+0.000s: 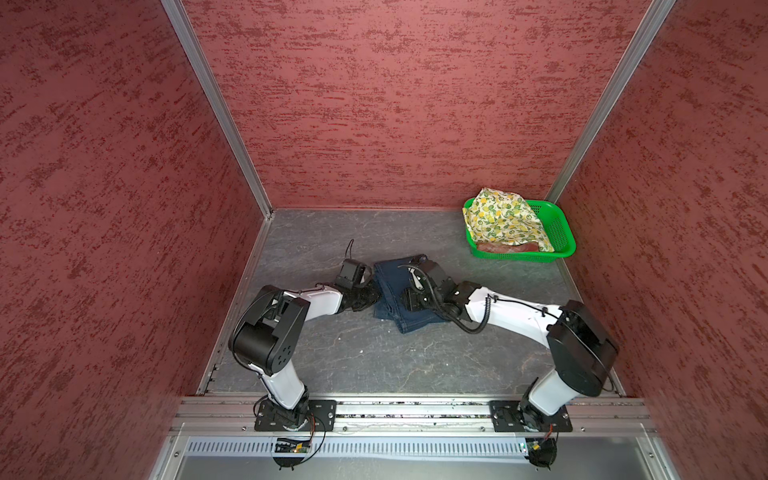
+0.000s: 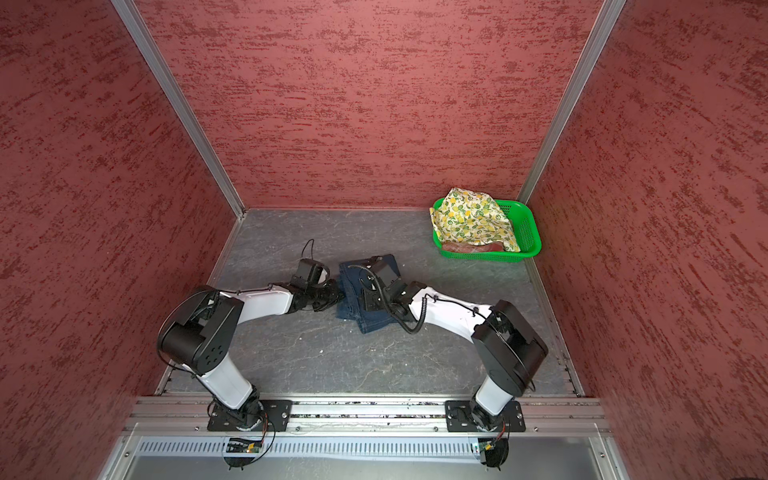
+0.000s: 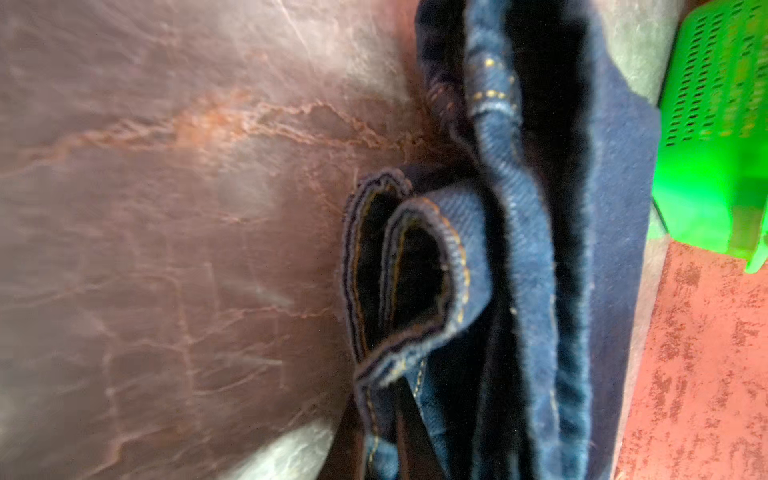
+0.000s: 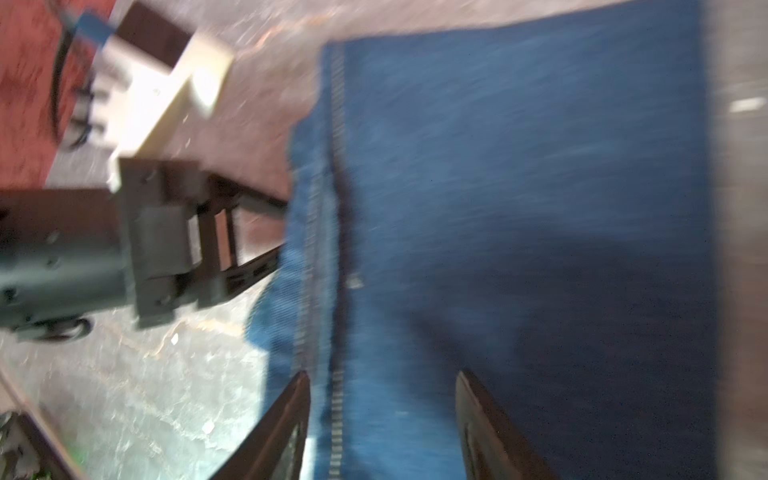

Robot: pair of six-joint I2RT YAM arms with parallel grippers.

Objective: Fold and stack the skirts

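Left gripper (image 1: pixel 373 296) at the left edge of the denim skirt (image 1: pixel 388 300), frame centre. Fingertips hidden, so cannot tell how the jaws stand. Right gripper (image 4: pixel 383 376) over the denim, jaws apart. Far right, mid-frame: lemon skirt (image 1: pixel 503 220) heaped on plaid skirt (image 1: pixel 508 248) in basket (image 1: pixel 556 227).

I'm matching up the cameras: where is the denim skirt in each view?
A top view: denim skirt near the centre.
A top view: denim skirt, same spot.
Left wrist: denim skirt close up, basket beyond it.
Right wrist: denim skirt beside the left gripper.
Shared: the grey table.
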